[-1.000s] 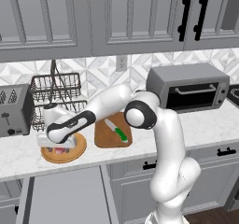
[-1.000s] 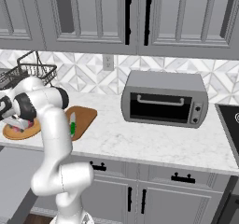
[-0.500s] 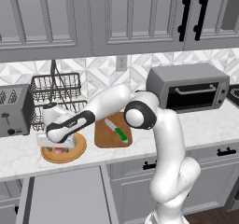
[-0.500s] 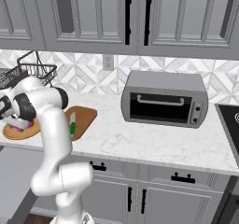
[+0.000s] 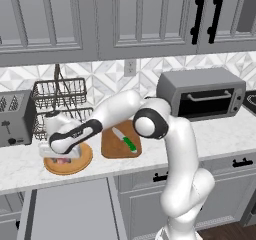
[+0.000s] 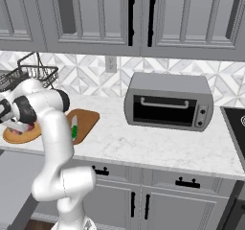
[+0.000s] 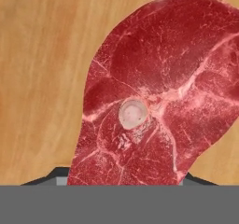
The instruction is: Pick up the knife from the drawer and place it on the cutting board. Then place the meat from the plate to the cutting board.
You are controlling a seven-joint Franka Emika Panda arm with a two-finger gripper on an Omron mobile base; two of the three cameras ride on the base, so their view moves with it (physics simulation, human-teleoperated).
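Landmark: board (image 5: 121, 142), brown wood, flat on the counter (image 5: 215, 134).

- Knife (image 5: 125, 140): green handle, silver blade, lying on the board; also seen from the right (image 6: 74, 127).
- Plate (image 5: 75, 165): round, tan, on the counter just left of the board, apart from it.
- Meat (image 7: 163, 97): red, marbled, with a pale round bone, lying on the plate's wood; a sliver of it shows under the hand (image 5: 62, 160).
- Gripper (image 5: 59, 154): lowered over the plate, left of the board, with dark finger parts on either side of the meat. Whether the fingers press on the meat or stand clear cannot be told.
- Drawer (image 5: 70, 211): grey, pulled open below the counter, in front of the plate.
- Rack (image 5: 60, 95): wire, behind the plate.
- Toaster (image 5: 15, 118): far left of the board.
- Oven (image 5: 202, 93): grey, right of the board.
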